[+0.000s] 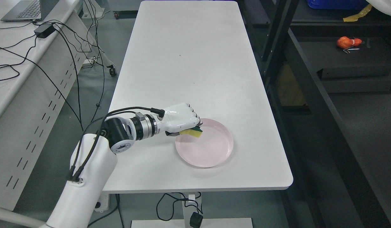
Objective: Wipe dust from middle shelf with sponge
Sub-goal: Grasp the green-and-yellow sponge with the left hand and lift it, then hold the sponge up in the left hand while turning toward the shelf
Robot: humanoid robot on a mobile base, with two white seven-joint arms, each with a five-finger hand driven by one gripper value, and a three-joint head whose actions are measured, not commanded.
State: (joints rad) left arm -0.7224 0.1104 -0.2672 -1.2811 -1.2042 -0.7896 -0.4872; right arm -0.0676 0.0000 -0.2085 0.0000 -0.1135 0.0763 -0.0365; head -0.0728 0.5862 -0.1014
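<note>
My left hand (186, 122) reaches in from the lower left and is shut on a yellow and green sponge (193, 132). It holds the sponge over the left rim of a pink plate (211, 150) on the white table (189, 63). The hand covers most of the sponge. A dark shelf unit (309, 79) stands to the right of the table. My right arm is out of view.
An orange toy (347, 42) lies on a dark shelf at the upper right. A blue bin (334, 3) sits above it. A side desk (12, 72) with a laptop (24, 9) and cables (69, 57) runs along the left.
</note>
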